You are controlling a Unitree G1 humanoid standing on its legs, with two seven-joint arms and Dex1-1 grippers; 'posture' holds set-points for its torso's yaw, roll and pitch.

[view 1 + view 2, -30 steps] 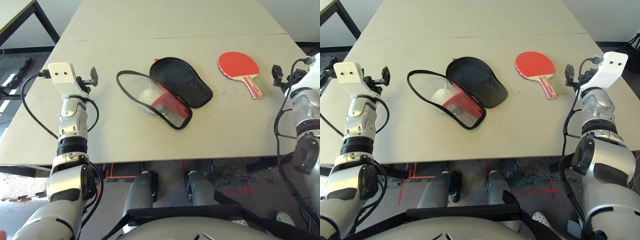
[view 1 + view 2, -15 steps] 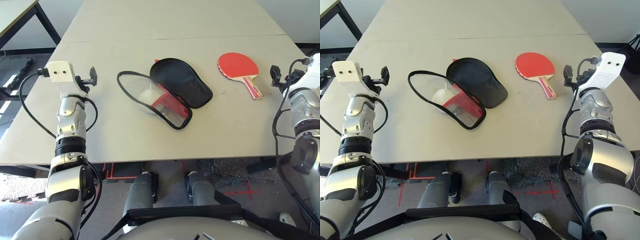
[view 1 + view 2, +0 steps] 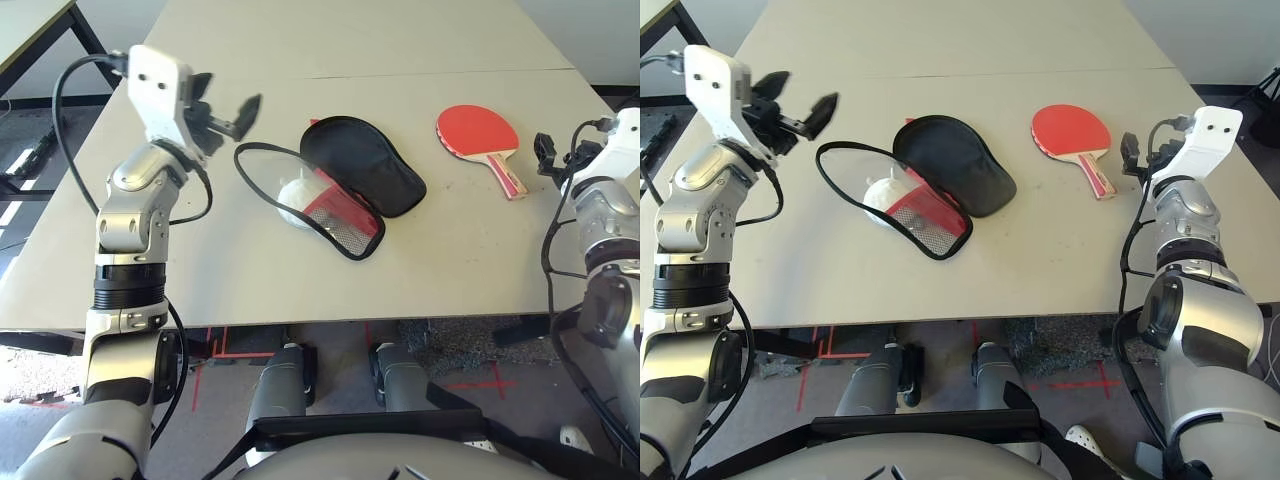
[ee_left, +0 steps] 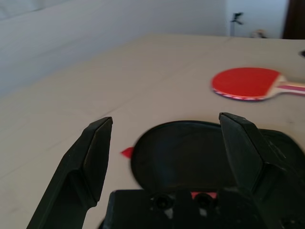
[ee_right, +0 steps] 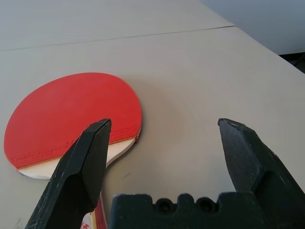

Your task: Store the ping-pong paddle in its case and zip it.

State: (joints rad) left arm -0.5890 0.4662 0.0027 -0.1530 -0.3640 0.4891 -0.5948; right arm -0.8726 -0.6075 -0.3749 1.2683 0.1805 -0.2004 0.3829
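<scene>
Since the round red rubber-faced ping-pong paddle (image 3: 1071, 130) lies flat on the table (image 3: 1040, 250), wooden handle angled toward our wide-open, empty right end effector (image 5: 164, 136) just beside it, we judge that arm nearer than the open left end effector (image 3: 228, 100).

Lab, plain tables (image 3: 300, 40), taped floor (image 3: 470, 380)

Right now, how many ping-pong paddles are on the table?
1. The ping-pong paddle lies flat, red face up, toward the robot's right, just ahead of the open right gripper and apart from the open case.
</scene>
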